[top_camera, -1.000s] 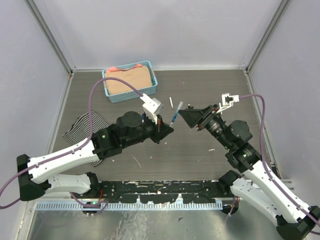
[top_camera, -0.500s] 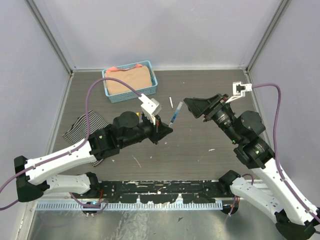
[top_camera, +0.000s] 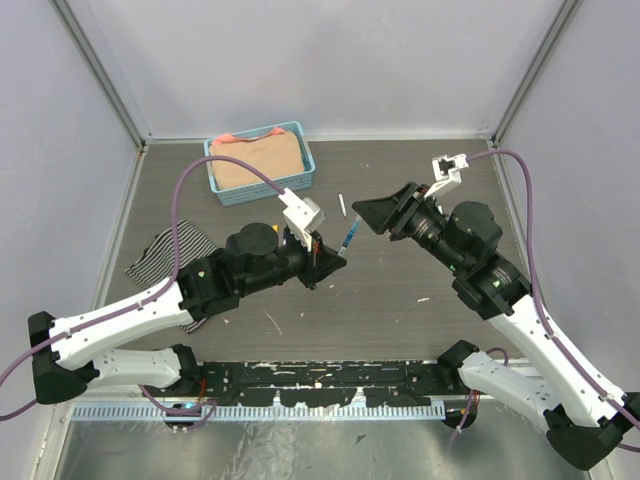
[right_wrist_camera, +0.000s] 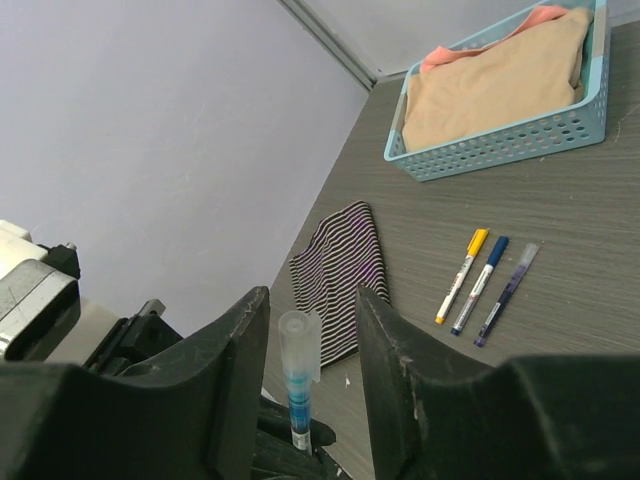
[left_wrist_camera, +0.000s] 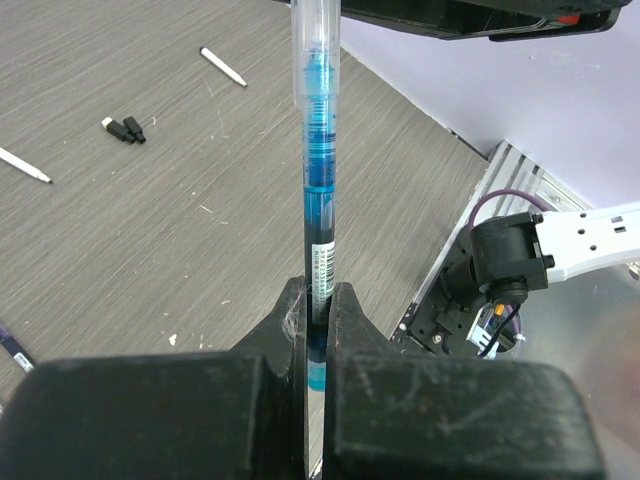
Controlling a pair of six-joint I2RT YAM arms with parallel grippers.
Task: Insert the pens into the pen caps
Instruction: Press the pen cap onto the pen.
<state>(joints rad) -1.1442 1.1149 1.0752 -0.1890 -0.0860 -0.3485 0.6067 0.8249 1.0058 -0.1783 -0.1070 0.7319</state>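
Observation:
My left gripper (left_wrist_camera: pixel 319 295) is shut on the lower end of a light blue pen (left_wrist_camera: pixel 320 200), which points away from it. A clear pen cap (right_wrist_camera: pixel 300 345) sits on the pen's far end. My right gripper (right_wrist_camera: pixel 310 300) is open, with a finger on each side of that cap and a gap on both sides. From above, the pen (top_camera: pixel 349 232) spans between the left gripper (top_camera: pixel 325 258) and the right gripper (top_camera: pixel 365 218). Three capped pens, yellow (right_wrist_camera: pixel 462 275), blue (right_wrist_camera: pixel 481 283) and purple (right_wrist_camera: pixel 505 280), lie side by side on the table.
A blue basket (top_camera: pixel 222 180) holding tan cloth stands at the back left. A striped cloth (top_camera: pixel 165 255) lies left of the left arm. Loose white pens (left_wrist_camera: pixel 223 66) (left_wrist_camera: pixel 25 165) and small black caps (left_wrist_camera: pixel 127 128) lie on the table.
The right gripper drew back to the upper right, then returned to the pen's capped end, its jaws now narrower. The left gripper has kept the pen almost still.

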